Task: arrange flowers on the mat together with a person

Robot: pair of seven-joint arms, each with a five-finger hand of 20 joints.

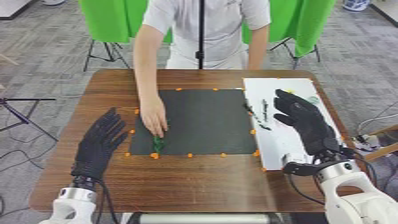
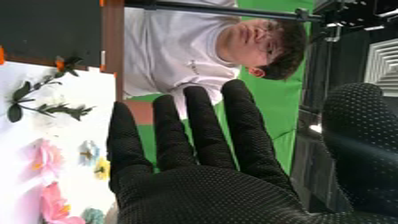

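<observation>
In the head view a person's hand touches a green stem (image 1: 159, 144) lying at the left front corner of the dark mat (image 1: 202, 122). The robot's left hand (image 1: 99, 142) is left of the mat over bare wood, fingers straight. Its right hand (image 1: 306, 120) is above the white sheet (image 1: 271, 102), right of the mat, fingers straight and holding nothing. In the right wrist view the right hand (image 2: 209, 192) has straight fingers; a leafy sprig (image 2: 40, 95), a pink flower (image 2: 49, 157), a coral-pink flower (image 2: 55, 202) and a yellow flower (image 2: 102, 169) lie on the sheet.
Orange markers (image 1: 189, 155) line the edges of the mat and sheet. The person stands across the wooden table (image 1: 195, 190), one arm extended over its left side. A thin dark pole (image 1: 201, 30) rises at the far edge, with green screens (image 1: 107, 20) behind.
</observation>
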